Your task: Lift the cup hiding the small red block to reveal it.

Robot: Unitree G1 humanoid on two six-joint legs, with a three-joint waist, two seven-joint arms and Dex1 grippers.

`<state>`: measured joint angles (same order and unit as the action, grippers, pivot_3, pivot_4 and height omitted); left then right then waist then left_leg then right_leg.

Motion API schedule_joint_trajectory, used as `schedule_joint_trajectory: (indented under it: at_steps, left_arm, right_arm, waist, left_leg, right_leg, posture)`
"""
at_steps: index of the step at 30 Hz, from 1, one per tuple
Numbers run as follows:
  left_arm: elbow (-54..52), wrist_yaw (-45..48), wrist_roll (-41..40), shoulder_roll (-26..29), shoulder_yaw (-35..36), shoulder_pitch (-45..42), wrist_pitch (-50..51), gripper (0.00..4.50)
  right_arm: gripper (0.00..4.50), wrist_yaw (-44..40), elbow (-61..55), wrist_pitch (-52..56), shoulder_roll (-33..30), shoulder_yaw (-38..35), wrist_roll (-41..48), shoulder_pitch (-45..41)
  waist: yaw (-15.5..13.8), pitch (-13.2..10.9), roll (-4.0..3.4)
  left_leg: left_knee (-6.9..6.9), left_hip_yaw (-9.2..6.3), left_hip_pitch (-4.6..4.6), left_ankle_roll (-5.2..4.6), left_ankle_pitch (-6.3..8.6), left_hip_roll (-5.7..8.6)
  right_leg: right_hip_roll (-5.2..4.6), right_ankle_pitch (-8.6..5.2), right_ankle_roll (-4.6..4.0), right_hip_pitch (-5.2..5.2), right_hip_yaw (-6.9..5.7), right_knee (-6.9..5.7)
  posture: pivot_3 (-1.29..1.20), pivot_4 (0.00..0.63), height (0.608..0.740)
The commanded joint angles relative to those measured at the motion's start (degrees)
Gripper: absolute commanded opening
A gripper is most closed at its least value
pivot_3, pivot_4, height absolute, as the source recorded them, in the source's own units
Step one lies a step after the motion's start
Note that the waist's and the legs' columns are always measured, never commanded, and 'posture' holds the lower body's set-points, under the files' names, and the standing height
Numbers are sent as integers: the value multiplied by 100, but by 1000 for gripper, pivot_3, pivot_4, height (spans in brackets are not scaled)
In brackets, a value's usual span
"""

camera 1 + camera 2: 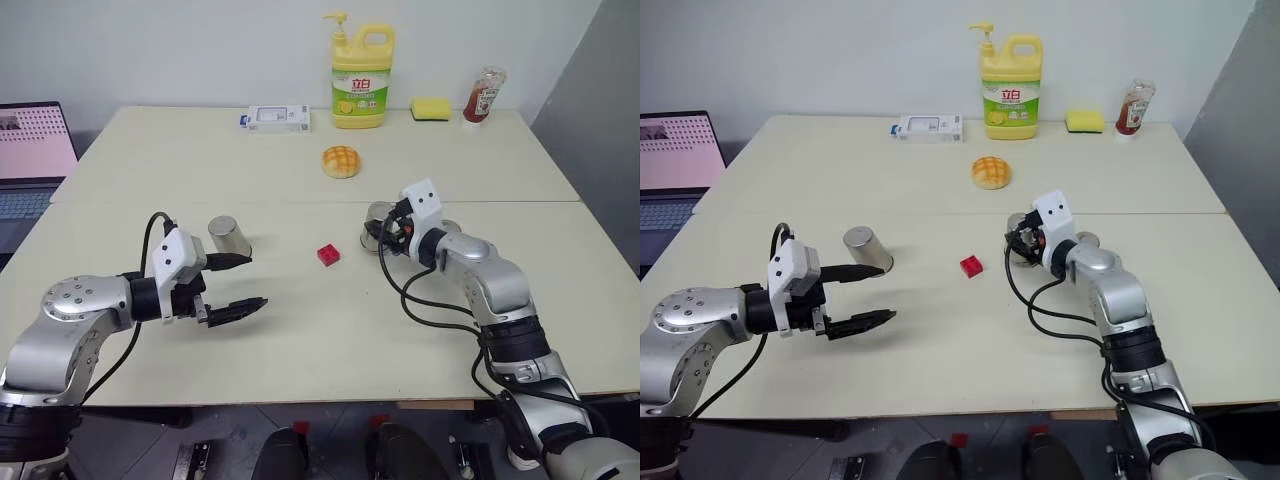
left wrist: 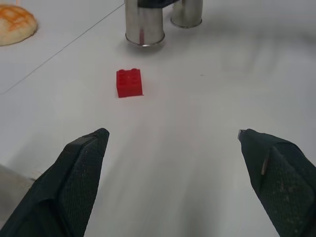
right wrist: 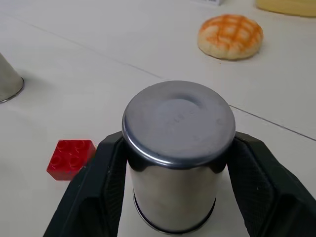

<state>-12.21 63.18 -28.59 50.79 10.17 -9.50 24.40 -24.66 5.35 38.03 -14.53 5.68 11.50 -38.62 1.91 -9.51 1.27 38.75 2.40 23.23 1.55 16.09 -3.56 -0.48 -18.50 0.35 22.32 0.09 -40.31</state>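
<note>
Table (image 1: 300,330): right fingers (image 3: 249,177) clamp cup (image 3: 177,148); left fingers (image 2: 79,177) spread, empty.

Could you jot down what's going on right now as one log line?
right pincer: around an upside-down cup | small red block: uncovered on table | left pincer: open, empty

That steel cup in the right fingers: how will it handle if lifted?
The cup looks rigid: brushed metal, no give expected. Its smooth, slightly tapered wall may slip against the right gripper's fingers, which flank it at mid-height. Upside down on a wide rim, it probably sits stably when set down; on its side it would likely roll.
</note>
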Motion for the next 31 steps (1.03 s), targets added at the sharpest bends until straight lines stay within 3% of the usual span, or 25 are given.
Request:
schedule_joint_trajectory:
  at_steps: [1,4,10,13,22,31]
  left_arm:
    - [8,-5,26,-11,-2,-101,-80,4500]
    - [12,-19,35,-5,4,-105,-80,4500]
    - [-27,-218,121,5,58,-86,-41,4500]
    - [-52,-435,241,9,120,-29,-69,4500]
    - [-270,-744,210,243,536,352,338,4500]
    - [-344,-656,1,316,691,371,561,4500]
  right_arm:
    - [3777,61,-65,-100,104,-66,4,6]
    - [4433,171,-164,-150,156,-234,31,-28]
    - [4433,379,-953,-366,-20,-752,147,-299]
    - [4433,54,-1685,-361,-326,-885,382,-116]
    - [4433,-1550,-3900,-144,-1948,-1607,1530,2247]
    - [4433,-1903,-4453,73,-2554,-2257,2162,3997]
  waist:
    - [-2,0,0]
    - [-8,0,0]
    - [-17,-1,-1]
    - [-20,-1,-1]
    - [-37,1,2]
    - [-23,0,5]
  left_leg:
    - [0,1,0,0,0,0]
    - [0,8,0,0,0,0]
    - [1,19,-1,0,0,1]
    - [0,22,-1,0,0,0]
    - [-10,34,0,-1,3,0]
    - [-11,53,-33,-1,2,-1]
  right_leg:
    - [0,0,0,0,1,0]
    - [0,0,0,1,8,0]
    - [-1,0,0,3,21,1]
    - [-1,0,1,6,24,0]
    - [-3,0,1,-1,34,29]
    - [1,0,4,-18,52,20]
  posture:
    - [0,150,740]
    - [0,150,740]
    - [0,150,740]
    - [0,150,740]
    - [0,150,740]
    - [0,150,740]
